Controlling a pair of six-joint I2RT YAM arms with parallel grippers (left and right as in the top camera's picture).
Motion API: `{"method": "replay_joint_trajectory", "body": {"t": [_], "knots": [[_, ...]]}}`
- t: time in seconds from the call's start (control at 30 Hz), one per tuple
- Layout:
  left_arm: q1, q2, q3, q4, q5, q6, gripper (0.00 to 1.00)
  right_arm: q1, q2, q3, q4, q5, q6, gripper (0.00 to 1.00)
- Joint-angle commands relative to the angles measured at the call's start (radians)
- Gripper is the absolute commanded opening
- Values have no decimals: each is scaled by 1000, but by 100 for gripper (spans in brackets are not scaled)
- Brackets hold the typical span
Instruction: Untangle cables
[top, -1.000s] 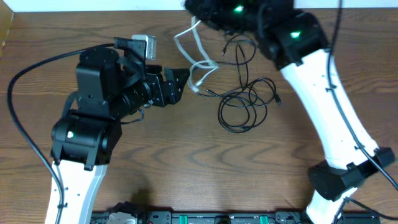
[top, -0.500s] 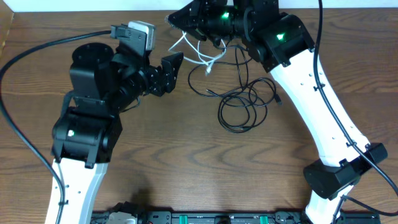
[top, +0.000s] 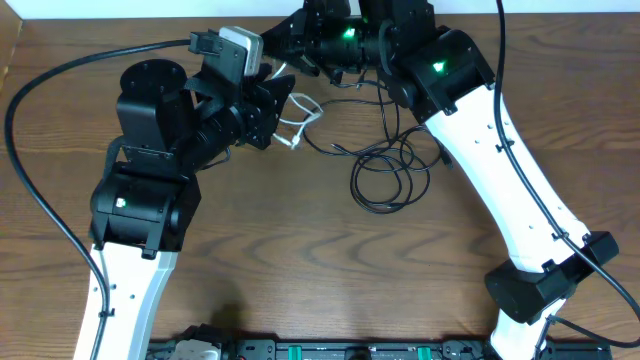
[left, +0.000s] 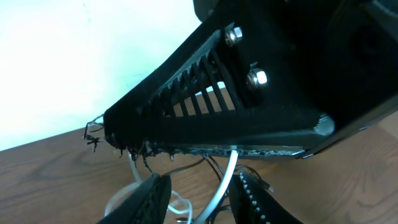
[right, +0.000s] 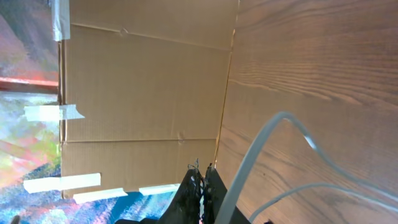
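The short white cable (top: 306, 110) hangs looped above the back of the table, between both grippers. My right gripper (top: 287, 30) is shut and appears to hold its upper end; in the right wrist view the white cable (right: 261, 140) runs out beside the closed fingers (right: 203, 180). My left gripper (top: 277, 115) is open, with the white cable (left: 227, 177) passing between its jaws (left: 199, 194). The black cables (top: 386, 172) lie in tangled loops to the right, with one strand reaching towards the white cable.
The right arm's fingers (left: 249, 106) hang just above the left jaws. A cardboard wall (right: 143, 87) stands past the table's left edge. A thick black wire (top: 35, 100) arcs from the left arm. A black rail (top: 330, 350) runs along the front edge.
The right gripper has moved left along the back, dragging the white cable with it. The left gripper has swung up and back so its jaws are now around the white cable.
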Motion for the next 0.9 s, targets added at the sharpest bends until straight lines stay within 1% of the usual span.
{"method": "replay_joint_trajectory", "body": {"t": [0.0, 0.03, 0.1, 0.13, 0.23, 0.37, 0.4, 0.47, 0.5, 0.53, 0.57, 0.6, 0.77, 0.8, 0.87], "knots": [[-1, -2, 10, 5, 20, 7, 33, 5, -2, 1, 0, -31, 7, 1], [-1, -2, 10, 5, 20, 7, 28, 5, -2, 1, -1, -38, 7, 2], [-1, -2, 10, 5, 20, 6, 10, 5, -2, 1, -2, -40, 7, 2], [-1, -2, 10, 5, 20, 6, 8, 5, -2, 1, -3, -41, 7, 2], [-1, -2, 10, 1, 21, 6, 7, 5, -2, 1, -5, -40, -8, 2], [-1, -2, 10, -2, 20, -10, 7, 0, -2, 1, -10, -17, -87, 6], [-1, -2, 10, -1, 20, -21, 7, -3, -2, 1, -14, -12, -110, 10], [1, -2, 10, 5, 15, -49, 7, -10, -2, 1, -40, 16, -159, 24], [2, -2, 10, 11, 3, -71, 7, -15, -2, 1, -54, 30, -181, 32], [3, -2, 10, 22, -24, -107, 7, -26, -2, 1, -76, 51, -219, 48], [3, -2, 10, 32, -45, -128, 8, -36, -2, 1, -92, 66, -242, 57], [3, -2, 10, 45, -77, -150, 7, -49, -2, 1, -116, 84, -262, 64], [3, -2, 10, 100, -261, -230, 7, -130, -2, 1, -212, 129, -300, 86], [3, -2, 10, 112, -281, -231, 8, -148, -2, 1, -229, 134, -325, 87], [3, 0, 10, 146, -306, -231, 7, -185, -2, 1, -265, 133, -394, 88]]}}
